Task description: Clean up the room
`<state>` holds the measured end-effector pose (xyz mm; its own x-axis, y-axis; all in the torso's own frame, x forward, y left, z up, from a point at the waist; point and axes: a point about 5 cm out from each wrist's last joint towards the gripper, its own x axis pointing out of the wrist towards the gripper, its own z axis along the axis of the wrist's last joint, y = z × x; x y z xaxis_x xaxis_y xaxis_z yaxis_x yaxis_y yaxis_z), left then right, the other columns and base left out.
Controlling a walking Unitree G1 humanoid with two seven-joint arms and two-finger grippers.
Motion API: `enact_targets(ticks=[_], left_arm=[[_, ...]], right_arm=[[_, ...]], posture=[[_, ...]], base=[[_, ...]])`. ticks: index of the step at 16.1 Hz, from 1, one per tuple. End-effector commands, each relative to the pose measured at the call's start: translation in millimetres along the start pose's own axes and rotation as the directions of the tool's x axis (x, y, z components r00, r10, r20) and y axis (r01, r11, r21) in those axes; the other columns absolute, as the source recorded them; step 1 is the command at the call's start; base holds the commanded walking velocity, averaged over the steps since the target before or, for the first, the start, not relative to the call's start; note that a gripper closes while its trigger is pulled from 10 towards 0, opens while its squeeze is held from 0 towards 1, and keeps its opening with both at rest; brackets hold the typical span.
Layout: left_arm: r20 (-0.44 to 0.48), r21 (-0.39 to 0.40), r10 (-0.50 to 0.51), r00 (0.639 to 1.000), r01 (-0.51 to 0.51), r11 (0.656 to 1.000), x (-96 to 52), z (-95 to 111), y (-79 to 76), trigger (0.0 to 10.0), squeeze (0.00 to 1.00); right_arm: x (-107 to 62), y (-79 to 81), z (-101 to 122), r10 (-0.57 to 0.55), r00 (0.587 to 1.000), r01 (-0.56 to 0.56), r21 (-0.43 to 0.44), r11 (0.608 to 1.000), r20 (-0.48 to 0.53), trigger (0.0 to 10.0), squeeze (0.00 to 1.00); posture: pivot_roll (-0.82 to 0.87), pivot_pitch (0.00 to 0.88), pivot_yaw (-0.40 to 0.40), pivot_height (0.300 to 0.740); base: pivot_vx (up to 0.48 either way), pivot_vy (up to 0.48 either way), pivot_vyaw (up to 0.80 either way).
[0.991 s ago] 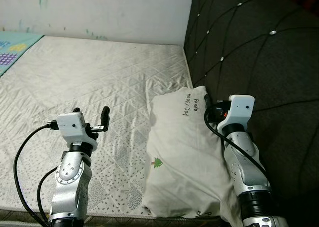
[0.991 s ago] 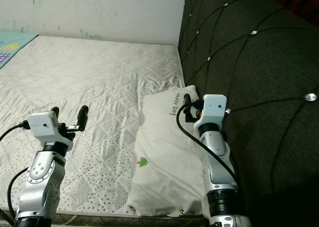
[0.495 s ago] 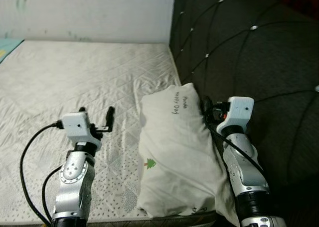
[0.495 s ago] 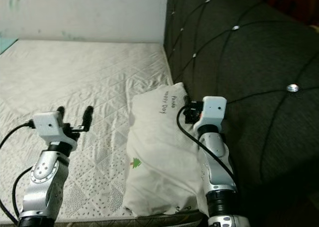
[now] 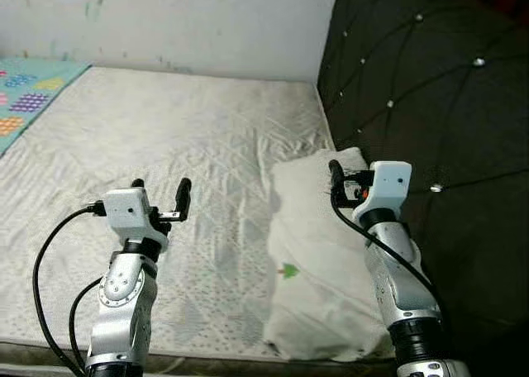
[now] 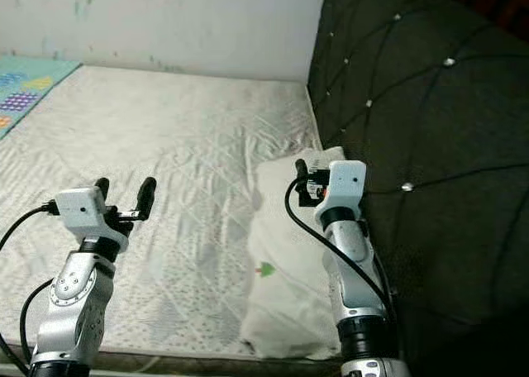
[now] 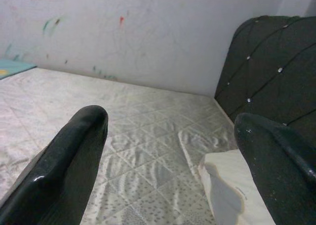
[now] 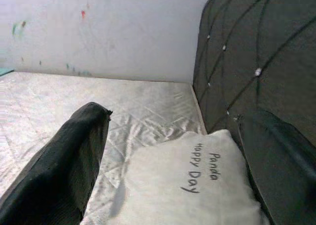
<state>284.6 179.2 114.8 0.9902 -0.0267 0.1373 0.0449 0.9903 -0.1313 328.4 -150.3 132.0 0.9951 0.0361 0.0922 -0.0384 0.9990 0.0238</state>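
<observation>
Hovering above the pillow (image 5: 318,253), which lies on the mattress (image 5: 165,145) against the headboard (image 5: 430,88), the right gripper (image 8: 168,156) has fingers apart, as does the left gripper (image 5: 159,197). Descending off-centre would probably pinch loose fabric only, letting it slip.

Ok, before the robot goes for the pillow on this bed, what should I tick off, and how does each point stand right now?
1. Right claw open: ok, its two fingers stand wide apart in the right wrist view.
2. Right claw lined up with the pillow: ok, it hovers over the pillow's end near the headboard.
3. Right claw touching the pillow: cannot tell from these views.
4. Left claw open and holding nothing: ok, it hovers over bare mattress.
5. Pillow free of other things: ok, nothing lies on it.
6. Pillow fully on the mattress: cannot tell, its near end reaches the mattress edge.
</observation>
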Motion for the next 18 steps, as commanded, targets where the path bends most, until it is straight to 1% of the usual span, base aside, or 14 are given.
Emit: enact_targets(ticks=[1,13,18], left_arm=[[0.018,0.005,-0.006,1.0,0.006,1.0,2.5,3.8,-1.0,10.0,0.0],[0.024,0.014,0.0,1.0,0.0,1.0,4.1,4.8,1.2,10.0,0.0],[0.016,0.013,-0.001,1.0,0.001,1.0,1.5,3.1,0.0,10.0,0.0]], right_arm=[[2.6,0.8,5.8,0.011,1.0,-0.011,-0.01,1.0,0.022,10.0,0.0],[4.5,1.3,5.9,0.024,0.999,-0.023,-0.027,0.999,0.024,10.0,0.0],[1.2,0.0,2.9,0.025,1.0,-0.024,-0.032,0.999,0.016,10.0,0.0]], posture=[[-0.02,0.0,-0.011,0.74],[-0.03,0.0,-0.011,0.74],[-0.03,0.0,-0.011,0.74]], base=[[0.0,0.379,0.0],[0.0,0.389,0.0],[0.0,0.415,0.0]])
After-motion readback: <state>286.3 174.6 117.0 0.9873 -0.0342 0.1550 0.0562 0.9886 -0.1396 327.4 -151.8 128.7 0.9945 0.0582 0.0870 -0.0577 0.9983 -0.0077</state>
